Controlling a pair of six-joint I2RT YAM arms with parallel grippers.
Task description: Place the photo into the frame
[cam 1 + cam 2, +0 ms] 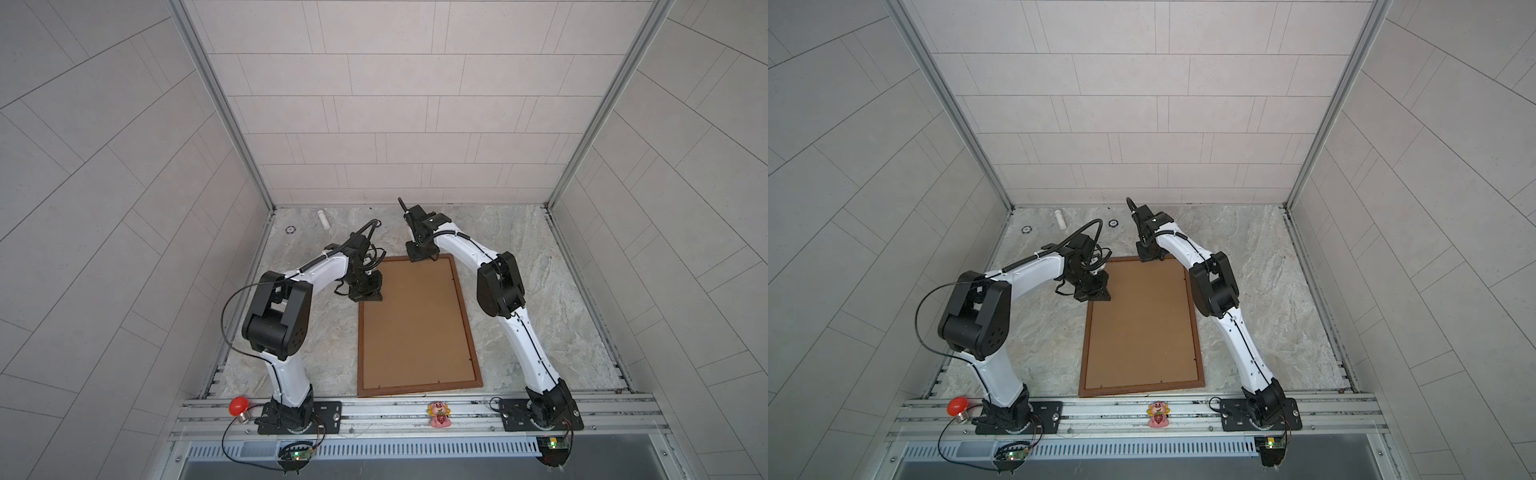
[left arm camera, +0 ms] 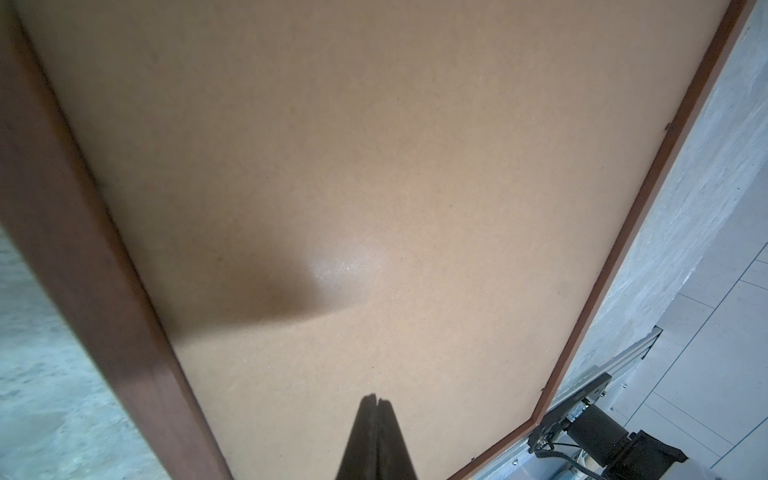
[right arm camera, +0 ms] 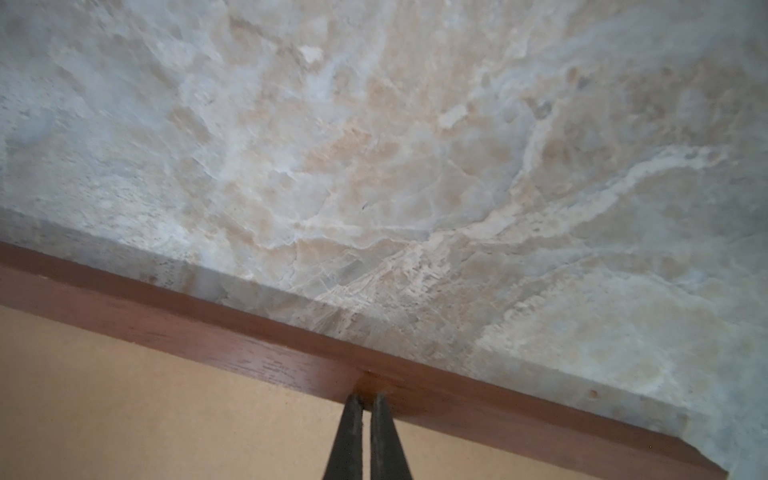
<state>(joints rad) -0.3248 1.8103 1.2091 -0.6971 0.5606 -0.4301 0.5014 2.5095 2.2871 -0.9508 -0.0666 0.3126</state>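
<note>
The frame (image 1: 419, 386) (image 1: 1142, 386) lies flat on the marble table in both top views, a thin dark brown wooden rectangle. A plain brown backing board (image 1: 415, 324) (image 1: 1142, 324) fills it. The photo is hidden. My left gripper (image 1: 376, 297) (image 2: 375, 399) is shut, tips down on the backing board (image 2: 374, 166) near the frame's far left corner, beside the left rail (image 2: 83, 249). My right gripper (image 1: 422, 257) (image 3: 366, 397) is shut and holds nothing; its tips meet the inner edge of the far rail (image 3: 208, 328).
A white tube (image 1: 324, 219) and a small ring (image 1: 290, 229) lie at the back of the table (image 3: 374, 145). A red bulb (image 1: 238, 405) and a pink toy figure (image 1: 439, 413) sit on the front aluminium rail. Tiled walls enclose three sides.
</note>
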